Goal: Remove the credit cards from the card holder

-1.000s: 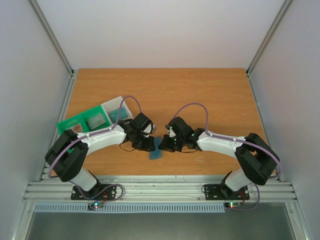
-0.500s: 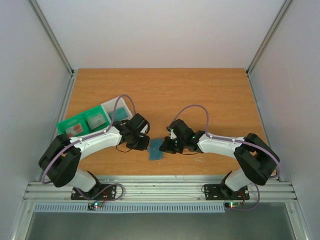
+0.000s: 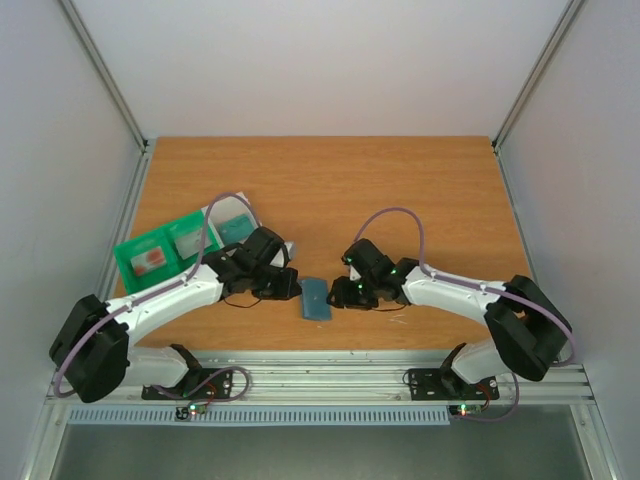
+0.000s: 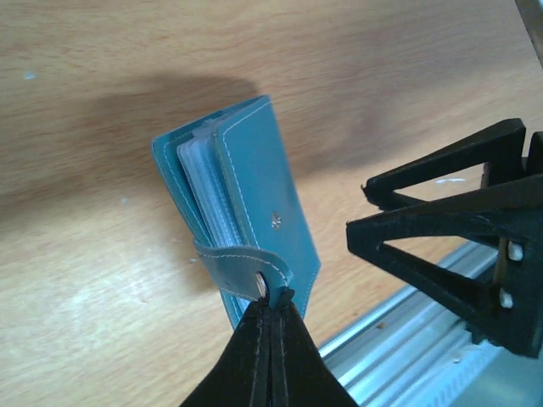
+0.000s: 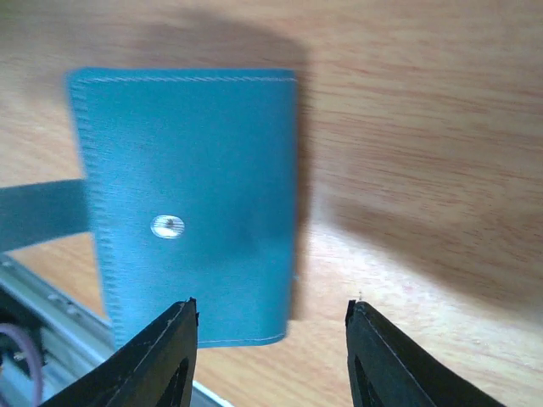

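Note:
The slate-blue card holder hangs closed and tilted by its strap between my grippers. In the left wrist view, the card holder shows clear sleeves along its edge. My left gripper is shut on the tip of its closure strap, which is pulled loose from the snap. My right gripper is open and empty, with one finger over the holder's near corner. No card shows in the holder. A teal card and a card with red on it lie in the trays.
A green tray and a clear whitish tray stand at the left behind my left arm. The metal rail runs along the table's near edge, close to the card holder. My two grippers are close together, the left gripper and the right gripper.
My left arm has lifted, drawing the strap away from the holder. My right gripper has backed slightly to the right. The holder now hangs tilted by its strap.

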